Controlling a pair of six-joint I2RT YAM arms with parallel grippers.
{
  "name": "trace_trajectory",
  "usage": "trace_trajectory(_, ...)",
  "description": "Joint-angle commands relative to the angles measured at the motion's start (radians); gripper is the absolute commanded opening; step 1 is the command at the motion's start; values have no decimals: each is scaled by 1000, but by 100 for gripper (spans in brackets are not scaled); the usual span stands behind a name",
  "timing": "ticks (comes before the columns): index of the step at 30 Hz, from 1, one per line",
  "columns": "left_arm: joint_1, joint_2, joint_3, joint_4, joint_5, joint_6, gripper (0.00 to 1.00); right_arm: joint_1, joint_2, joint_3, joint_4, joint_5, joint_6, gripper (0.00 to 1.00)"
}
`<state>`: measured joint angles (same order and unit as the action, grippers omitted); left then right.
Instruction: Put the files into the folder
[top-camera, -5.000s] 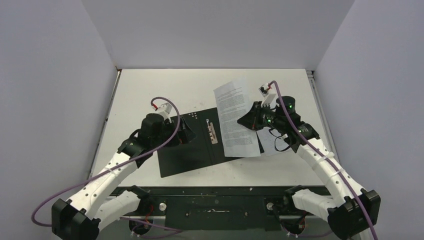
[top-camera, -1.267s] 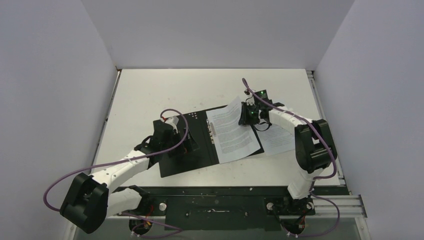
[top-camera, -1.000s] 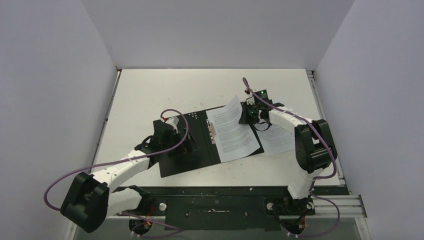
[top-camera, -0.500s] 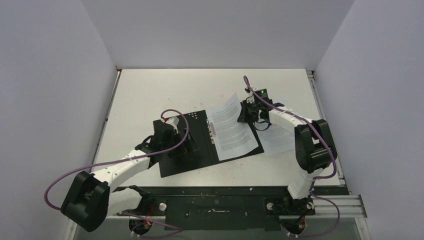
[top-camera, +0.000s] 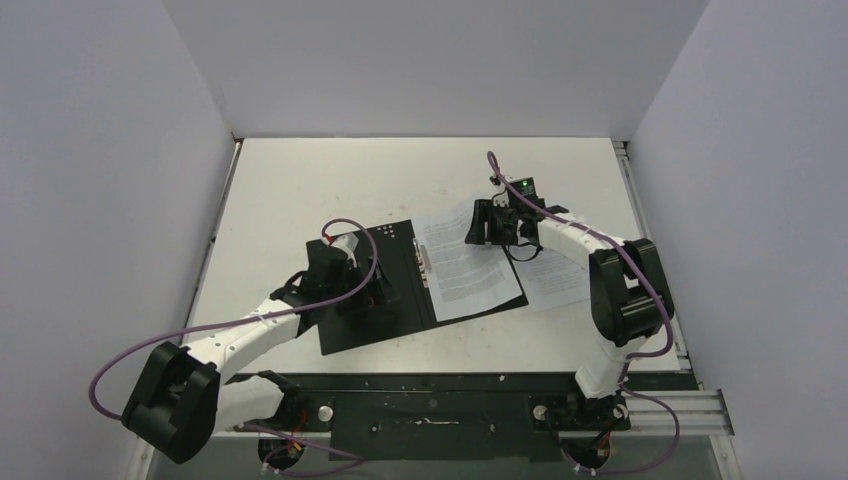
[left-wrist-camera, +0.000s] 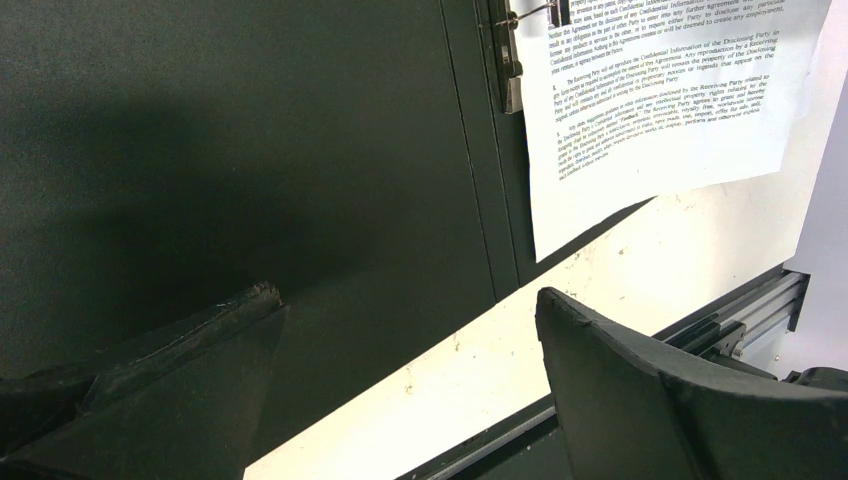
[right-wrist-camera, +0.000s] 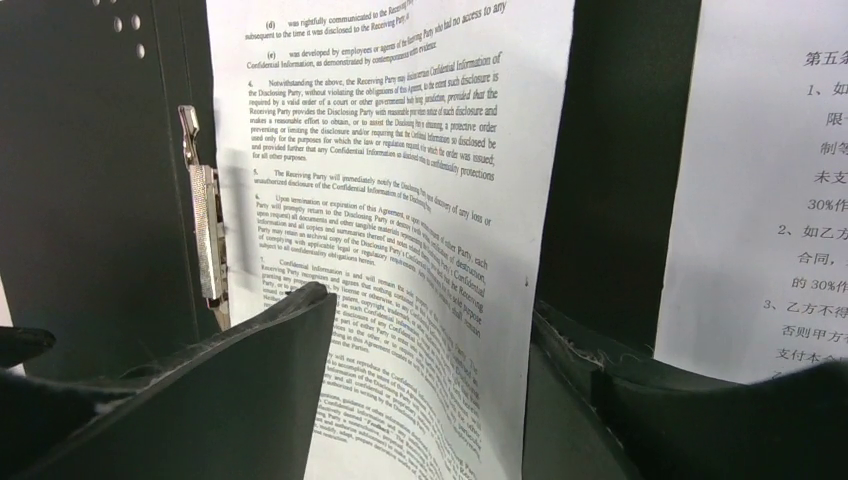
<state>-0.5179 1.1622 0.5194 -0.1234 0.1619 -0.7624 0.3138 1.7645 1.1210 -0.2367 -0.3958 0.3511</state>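
One printed sheet (top-camera: 465, 265) is lying on the folder's (top-camera: 380, 325) right half, beside the spine clip (top-camera: 424, 262). My right gripper (right-wrist-camera: 430, 300) is hanging open above it, left gripper (left-wrist-camera: 405, 295) open over the folder's left half. I am recommending squaring its edges.

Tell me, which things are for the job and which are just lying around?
For the job: the folder, its spine clip, the printed sheet lying on it, the second sheet beside it.
Just there: purple cables, the table, the dark rail at its near edge.
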Motion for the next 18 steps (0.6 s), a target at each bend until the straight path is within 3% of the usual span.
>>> trace_trajectory(1, -7, 0, 22, 28, 10, 15, 97, 3, -13, 8, 26, 31, -10, 63)
trace_trajectory(18, -7, -14, 31, 12, 0, 18, 97, 2, -95, 23, -57, 342, -34, 83)
